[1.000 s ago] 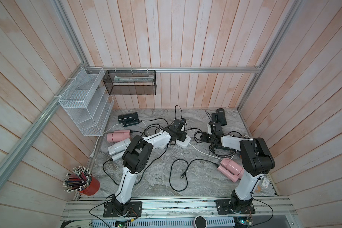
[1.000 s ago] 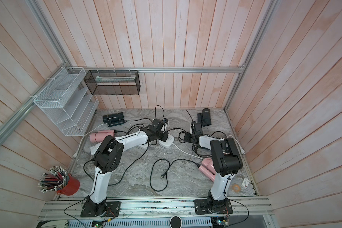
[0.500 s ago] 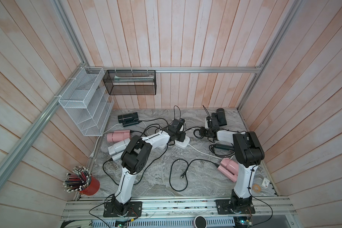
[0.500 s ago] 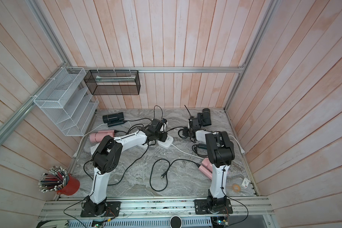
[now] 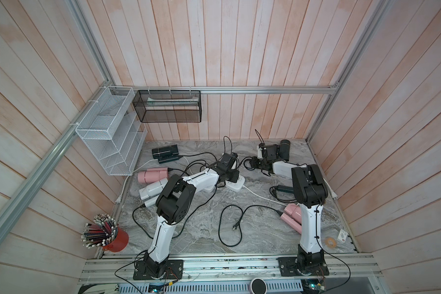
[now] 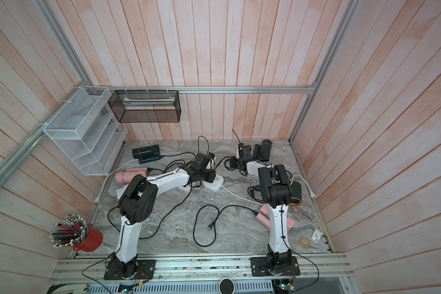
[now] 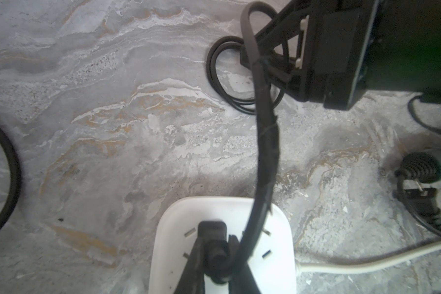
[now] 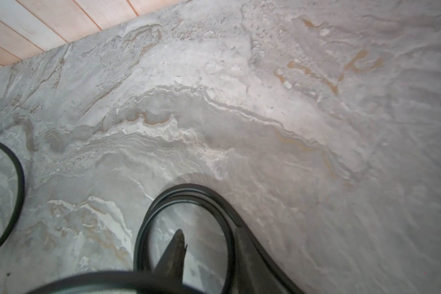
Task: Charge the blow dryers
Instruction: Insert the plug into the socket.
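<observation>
six blow dryers lie on the grey marbled table top (image 5: 201,229). a black cylindrical blow dryer (image 5: 164,152), a pink blow dryer (image 5: 152,175) and a light grey blow dryer (image 5: 153,189) lie together well apart from the left fingers, on the side of the white wire rack (image 5: 107,142). a second black blow dryer (image 5: 285,150) lies just behind the right gripper (image 5: 255,166). a dark blow dryer (image 6: 296,191) is half hidden by the right arm. a second pink blow dryer (image 5: 292,219) lies well apart from the right fingers, beside that arm's lower link.

the left gripper (image 7: 217,257) is closed on a black plug (image 7: 212,235). its fingers (image 7: 195,257) press the plug from both sides, and the plug sits on the face of the white square power strip (image 7: 278,229) directly under them. a white cable (image 7: 367,263) leaves the strip's edge.

in the right wrist view the right fingers (image 8: 176,250) stand apart, with bare marble showing between them. a looped black cord (image 8: 189,189) passes through the gap against one finger and is not pinched.

a loose black plug (image 5: 236,227) on its own cord lies on the marble, well apart from both grippers.
</observation>
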